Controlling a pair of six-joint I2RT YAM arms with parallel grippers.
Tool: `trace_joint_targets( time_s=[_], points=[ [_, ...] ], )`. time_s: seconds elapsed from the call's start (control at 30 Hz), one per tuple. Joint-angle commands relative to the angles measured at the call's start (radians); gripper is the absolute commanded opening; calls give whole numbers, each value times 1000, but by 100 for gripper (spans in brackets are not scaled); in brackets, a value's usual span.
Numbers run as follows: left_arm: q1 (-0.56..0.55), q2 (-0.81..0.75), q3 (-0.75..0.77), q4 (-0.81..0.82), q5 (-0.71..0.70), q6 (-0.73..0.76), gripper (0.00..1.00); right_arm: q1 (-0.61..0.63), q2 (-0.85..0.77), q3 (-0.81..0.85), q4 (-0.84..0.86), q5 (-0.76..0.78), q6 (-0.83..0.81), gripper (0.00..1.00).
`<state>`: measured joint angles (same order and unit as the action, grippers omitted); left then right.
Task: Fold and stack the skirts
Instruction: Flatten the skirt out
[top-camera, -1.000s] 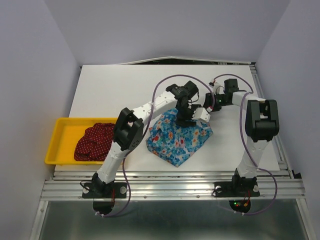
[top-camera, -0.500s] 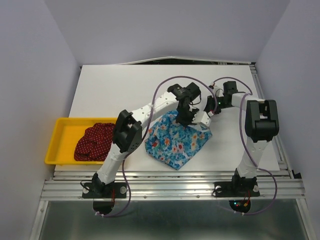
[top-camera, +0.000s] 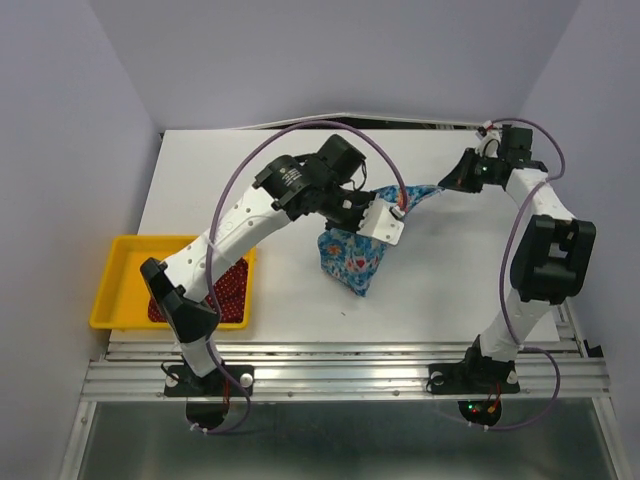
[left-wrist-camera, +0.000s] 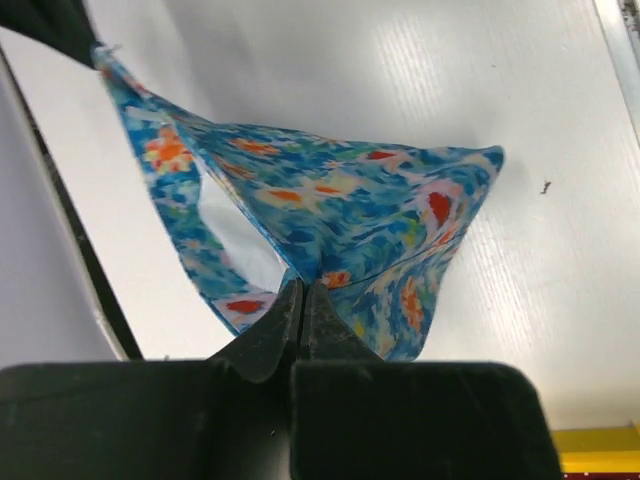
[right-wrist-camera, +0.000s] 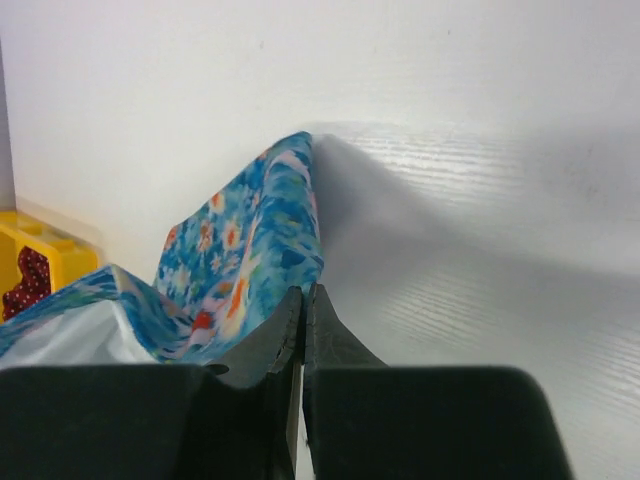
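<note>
The blue flowered skirt (top-camera: 355, 262) hangs above the table, stretched between my two grippers, its lower corner drooping toward the white surface. My left gripper (top-camera: 350, 222) is shut on one edge of it; in the left wrist view the fingertips (left-wrist-camera: 303, 288) pinch the cloth (left-wrist-camera: 380, 220). My right gripper (top-camera: 447, 187) is shut on the other end, toward the back right, with blue cloth (right-wrist-camera: 250, 240) beside its closed tips (right-wrist-camera: 303, 292). The dark red dotted skirt (top-camera: 236, 286) lies crumpled in the yellow tray, partly hidden by my left arm.
The yellow tray (top-camera: 115, 290) sits at the table's front left edge and also shows in the right wrist view (right-wrist-camera: 40, 245). The white tabletop (top-camera: 230, 170) stretches back to the wall. A metal rail (top-camera: 560, 300) runs along the right side.
Both grippers have shut on the blue skirt and lifted it off the table. The right gripper pulled away to the back right, stretching the cloth out between them.
</note>
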<state>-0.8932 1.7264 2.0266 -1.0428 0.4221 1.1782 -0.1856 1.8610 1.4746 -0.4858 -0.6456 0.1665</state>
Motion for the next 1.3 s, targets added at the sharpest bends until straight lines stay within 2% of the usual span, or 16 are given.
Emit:
trace_joint_targets(
  time_s=[0.0, 0.03, 0.1, 0.17, 0.2, 0.23, 0.37, 0.47, 0.53, 0.6, 0.73, 0.8, 0.9, 1.27],
  points=[
    [-88, -56, -196, -42, 33, 23, 0, -34, -59, 6, 81, 107, 27, 1],
    [-114, -66, -251, -21, 40, 12, 3, -44, -69, -11, 81, 112, 18, 1],
    [-203, -106, -412, 111, 59, -61, 30, -45, -83, -71, 81, 121, -24, 1],
    [-265, -131, -488, 209, 87, -171, 56, -45, -106, -118, 79, 132, -54, 1],
    [-317, -152, -523, 287, 119, -208, 59, -45, -112, -164, 79, 135, -94, 1],
    [-331, -162, -531, 318, 135, -244, 83, -45, -120, -184, 78, 152, -108, 1],
    [-307, -185, -540, 470, 155, -431, 84, -45, -155, -258, 82, 225, -208, 1],
    [-169, -182, -565, 556, 176, -575, 81, -54, -152, -280, 92, 248, -225, 1],
    [-72, -133, -548, 601, 170, -688, 72, -54, -140, -281, 93, 253, -226, 1],
    [-55, -78, -513, 583, 140, -695, 67, -54, -135, -281, 96, 258, -229, 1],
    [-134, -39, -522, 606, 87, -658, 69, -54, -103, -284, 105, 305, -222, 1],
    [-226, -18, -552, 625, 2, -620, 69, -63, -94, -283, 105, 308, -216, 1],
    [-298, 40, -580, 632, -74, -568, 67, -72, -86, -281, 105, 302, -209, 1],
    [-352, 243, -626, 771, -206, -528, 74, -72, -103, -287, 96, 282, -217, 1]
  ],
)
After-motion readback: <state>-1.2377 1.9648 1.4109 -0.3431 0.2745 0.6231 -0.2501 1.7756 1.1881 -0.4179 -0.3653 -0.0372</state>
